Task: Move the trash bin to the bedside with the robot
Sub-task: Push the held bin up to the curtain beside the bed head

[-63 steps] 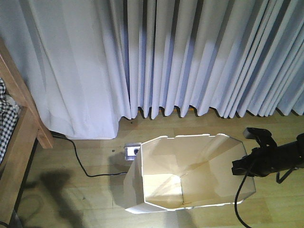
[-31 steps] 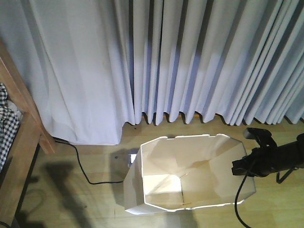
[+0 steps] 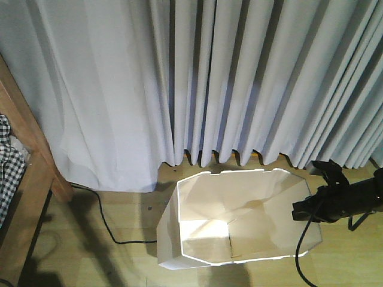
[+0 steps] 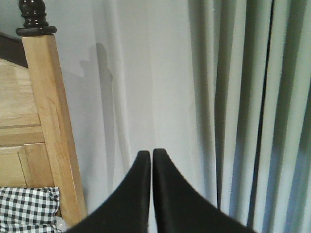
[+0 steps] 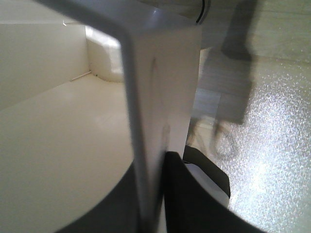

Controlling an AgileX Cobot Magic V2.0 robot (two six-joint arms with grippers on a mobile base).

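The white trash bin [image 3: 179,239] with its cut-corner rim is held up off the wooden floor at the bottom middle of the front view, cream inside. My right gripper [image 3: 297,212] is shut on the bin's right rim; in the right wrist view the thin wall [image 5: 160,97] runs between my black fingers [image 5: 177,194]. The bed's light-brown wooden rail and post [image 3: 27,149] with checked bedding [image 3: 9,173] is at the far left. In the left wrist view my left gripper [image 4: 147,154] is shut and empty, facing the curtain beside the bedpost [image 4: 48,121].
Pale pleated curtains [image 3: 239,84] hang to the floor right behind the bin. A black cable [image 3: 105,221] trails over the floor between bed and bin. My arm's own cable [image 3: 302,257] hangs down at the bin's right side.
The view has advanced towards the curtain with the bin held in the same place in frame. The white socket box on the floor has gone out of sight behind the bin.
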